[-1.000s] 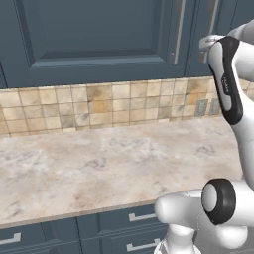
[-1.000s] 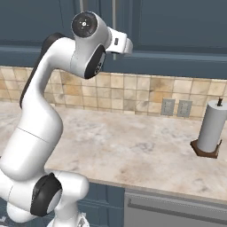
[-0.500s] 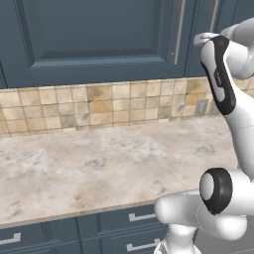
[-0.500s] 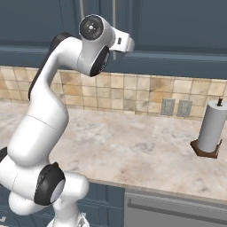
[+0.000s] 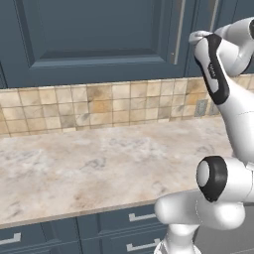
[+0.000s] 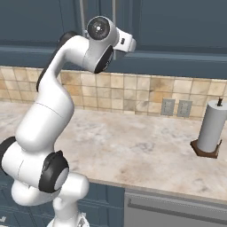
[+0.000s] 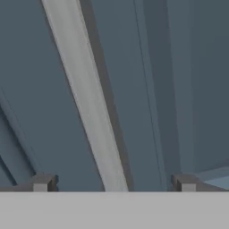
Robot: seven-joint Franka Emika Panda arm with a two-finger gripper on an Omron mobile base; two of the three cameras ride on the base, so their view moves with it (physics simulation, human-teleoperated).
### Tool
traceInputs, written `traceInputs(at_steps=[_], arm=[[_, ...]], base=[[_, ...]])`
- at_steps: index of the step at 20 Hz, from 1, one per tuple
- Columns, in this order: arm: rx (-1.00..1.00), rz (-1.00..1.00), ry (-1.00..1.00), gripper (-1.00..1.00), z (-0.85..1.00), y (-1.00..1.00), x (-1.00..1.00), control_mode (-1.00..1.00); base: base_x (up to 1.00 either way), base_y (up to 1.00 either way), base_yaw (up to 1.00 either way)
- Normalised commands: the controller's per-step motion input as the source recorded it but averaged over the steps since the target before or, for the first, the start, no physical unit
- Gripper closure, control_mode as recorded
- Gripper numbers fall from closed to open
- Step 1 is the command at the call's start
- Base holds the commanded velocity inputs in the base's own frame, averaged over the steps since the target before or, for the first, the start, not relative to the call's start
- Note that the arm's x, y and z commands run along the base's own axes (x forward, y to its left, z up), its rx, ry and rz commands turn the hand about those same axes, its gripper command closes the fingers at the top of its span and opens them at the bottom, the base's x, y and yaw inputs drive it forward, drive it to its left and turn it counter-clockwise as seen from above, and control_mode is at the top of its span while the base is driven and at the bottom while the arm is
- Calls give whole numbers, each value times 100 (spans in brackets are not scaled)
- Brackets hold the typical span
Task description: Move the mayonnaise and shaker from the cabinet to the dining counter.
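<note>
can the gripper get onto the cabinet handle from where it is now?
Probably yes. The gripper is open, and in the hand view the silver handle of the closed cabinet runs between its fingertips with nothing in front of it.

Closed cabinet (image 5: 94,39) door hides whatever lies inside; its silver handle (image 7: 87,103) runs off the hand view's top edge, while the gripper (image 7: 114,183) shows just 2 blurred finger tips (image 7: 43,182)

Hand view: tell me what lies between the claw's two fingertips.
The cabinet's silver bar handle runs between the open claw's fingertips, ungripped, in the hand view.
</note>
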Motion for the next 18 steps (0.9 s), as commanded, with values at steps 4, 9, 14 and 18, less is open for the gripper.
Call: traceInputs(at_steps=[4,9,14,18], arm=[[5,1,0,-100,-3,-5,29,-100],[1,1,0,100,-11,0,26,-100],[0,0,0,100,0,0,2,-100],[0,0,0,100,0,0,-1,-100]], base=[[0,0,0],[0,0,0],[0,0,0],[0,0,0]])
